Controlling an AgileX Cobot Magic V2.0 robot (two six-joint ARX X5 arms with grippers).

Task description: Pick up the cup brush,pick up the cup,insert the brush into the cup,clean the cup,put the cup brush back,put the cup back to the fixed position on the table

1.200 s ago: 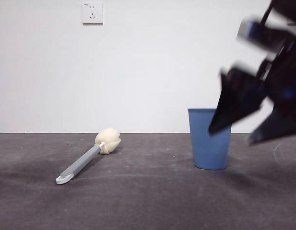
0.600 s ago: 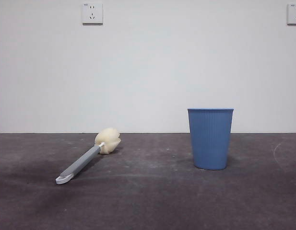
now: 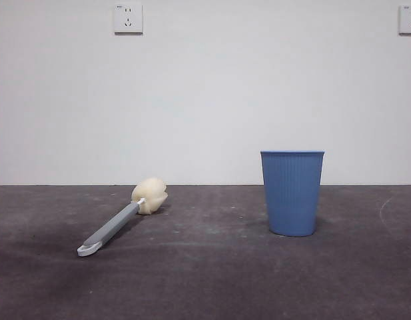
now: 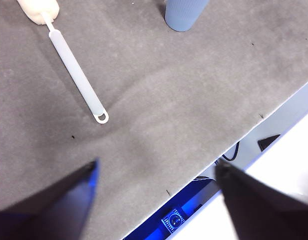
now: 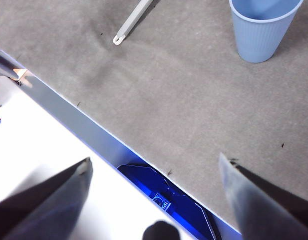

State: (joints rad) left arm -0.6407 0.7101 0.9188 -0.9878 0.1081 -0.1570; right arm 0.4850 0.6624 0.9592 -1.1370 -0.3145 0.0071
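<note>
Our left gripper (image 4: 156, 172) and right gripper (image 5: 154, 167) both hang wide-jawed, empty. The cup brush (image 3: 118, 223) lies flat on the table (image 3: 212, 280), well apart from the upright cup (image 3: 292, 193). Light, stiff handle: we judge mid-handle best.

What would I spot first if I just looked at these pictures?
Probably the bright blue cup, standing upright on the dark table. Beside it, well apart, the cup brush lies flat with its yellow sponge head pointing toward the white wall. Both pincers hang open, holding nothing.
</note>
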